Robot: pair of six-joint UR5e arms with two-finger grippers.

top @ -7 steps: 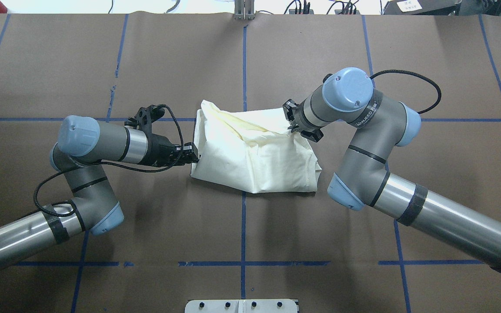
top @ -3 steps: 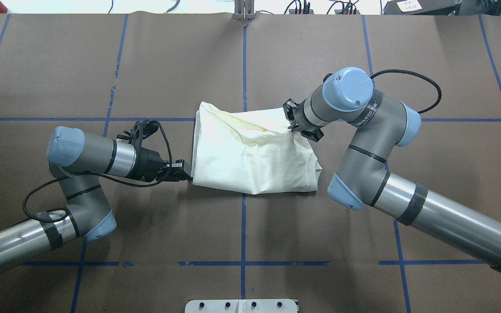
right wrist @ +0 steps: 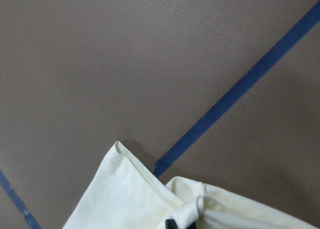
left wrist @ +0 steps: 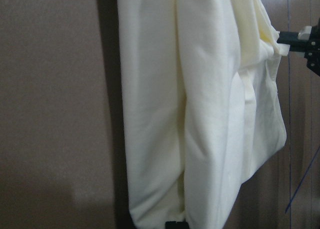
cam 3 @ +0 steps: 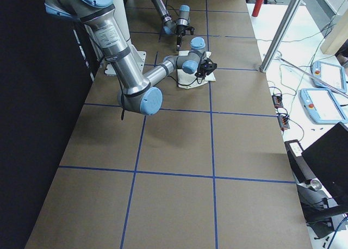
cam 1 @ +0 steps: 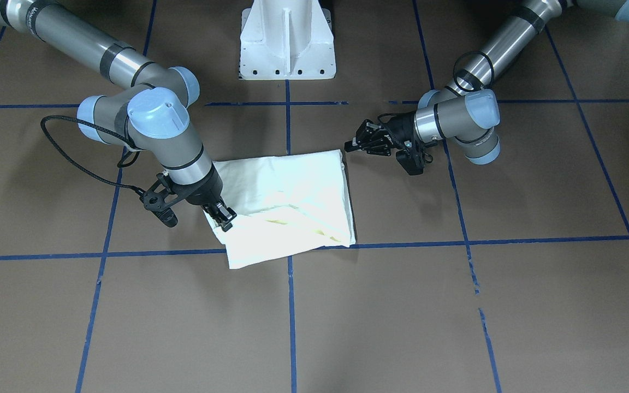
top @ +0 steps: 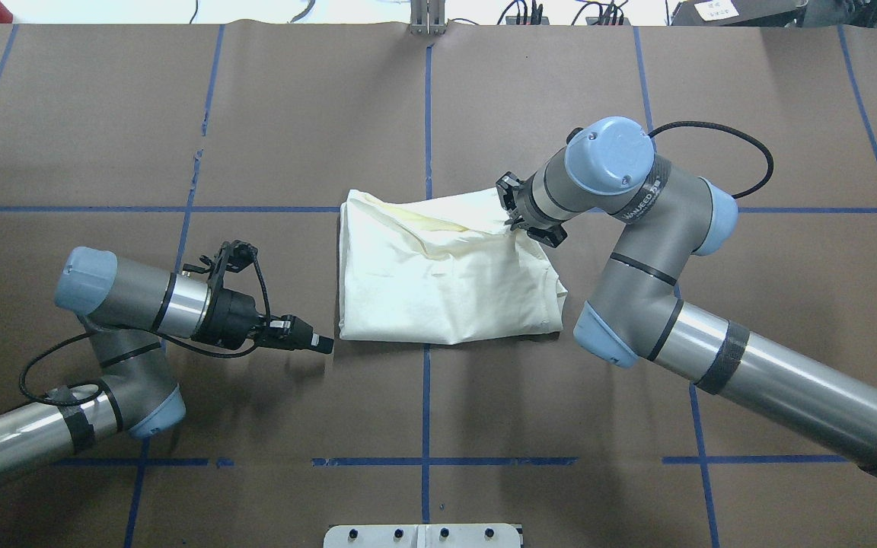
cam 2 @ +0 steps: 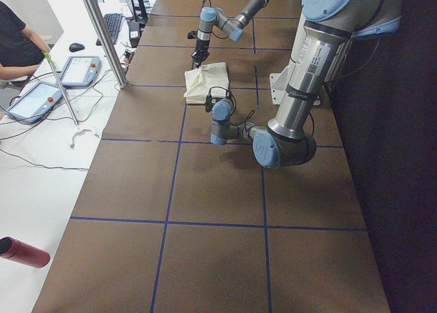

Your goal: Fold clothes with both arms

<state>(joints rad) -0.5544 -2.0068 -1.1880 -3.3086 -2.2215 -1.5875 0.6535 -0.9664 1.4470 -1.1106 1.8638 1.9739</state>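
Overhead exterior: cream long-sleeved T-shirt (top: 446, 281) lies mid-fold on the brown table (top: 438, 99), far corner pinched by the right black two-finger gripper (top: 516, 220). Left black gripper (top: 321, 344) hangs just beside it — open or not, I can't tell — probably needing a fresh grasp.

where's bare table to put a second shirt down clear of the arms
The far stretch of table, beyond the tape line behind the shirt, lies bare. A narrower bare strip runs between the shirt and the white pedestal. Crowded beside the shirt: the left gripper just off its near corner, the right gripper shut on its far corner.
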